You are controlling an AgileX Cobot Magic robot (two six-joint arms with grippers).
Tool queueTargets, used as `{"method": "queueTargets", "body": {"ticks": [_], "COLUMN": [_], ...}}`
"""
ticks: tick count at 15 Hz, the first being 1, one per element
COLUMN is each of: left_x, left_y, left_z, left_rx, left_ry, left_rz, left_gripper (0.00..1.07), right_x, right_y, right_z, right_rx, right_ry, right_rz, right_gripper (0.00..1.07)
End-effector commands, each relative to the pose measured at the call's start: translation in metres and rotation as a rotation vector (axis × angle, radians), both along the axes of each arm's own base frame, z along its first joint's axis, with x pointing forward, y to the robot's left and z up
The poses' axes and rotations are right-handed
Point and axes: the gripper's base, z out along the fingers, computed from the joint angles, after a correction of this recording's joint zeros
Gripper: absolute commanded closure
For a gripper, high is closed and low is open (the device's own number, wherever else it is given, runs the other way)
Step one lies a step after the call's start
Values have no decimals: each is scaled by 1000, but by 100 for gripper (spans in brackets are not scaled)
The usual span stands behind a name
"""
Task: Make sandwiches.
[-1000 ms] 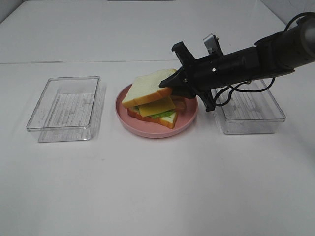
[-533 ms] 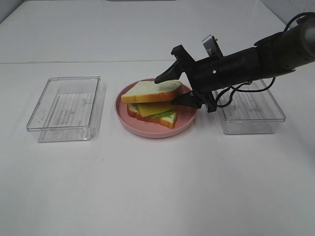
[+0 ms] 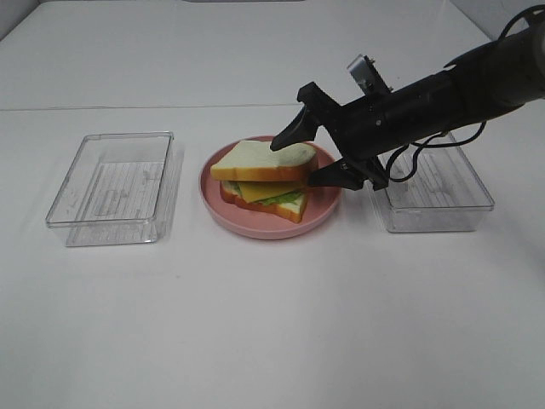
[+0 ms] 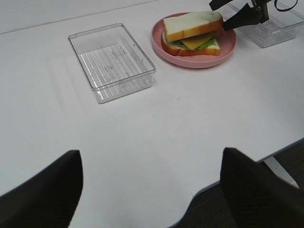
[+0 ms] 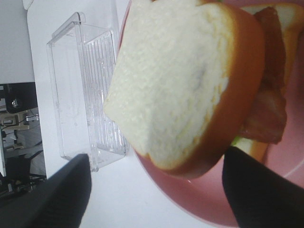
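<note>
a finished-looking sandwich (image 3: 266,181) sits on a pink plate (image 3: 223,210) between two clear trays: bread, lettuce, cheese, bacon, bread on top. the right gripper (image 3: 308,159) hangs beside it, jaws apart, holding nothing. the left gripper (image 4: 151,185) is also spread wide. little seems left.

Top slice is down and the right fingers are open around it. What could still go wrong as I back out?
1. The right gripper straddles the top bread slice, one finger above and one below its edge; retracting at an angle could drag the slice off the stack.
2. The slice sits skewed over the cheese and bottom slice, so a nudge may tip it.
3. The lower finger hangs close to the pink plate rim and could bump it.
</note>
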Motion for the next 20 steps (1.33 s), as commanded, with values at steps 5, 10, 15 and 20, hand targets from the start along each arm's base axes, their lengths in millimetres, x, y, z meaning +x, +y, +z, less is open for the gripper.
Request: {"method": "queueTargets", "body": {"ticks": [5,10,15,20], "left_x": [-2,-2,-2,-2], "left_y": [1,1,1,1], "left_z": [0,0,0,0], "left_rx": [-9,-9,-9,-9], "left_ry": [-25,-25,-25,-25], "left_rz": [-5,-5,-5,-5], "left_gripper": [31,31,31,31], "right_x": [-23,-68,-137,-228], "right_y": [-19,-49,-83,-112], "right_z": [42,114,169,152], "right_rx": [-286,-552,-719,-774], "right_ry": [-2,-65,-144,-172], "right_rz": [128,283,280,283], "right_gripper": [34,34,34,34]}}
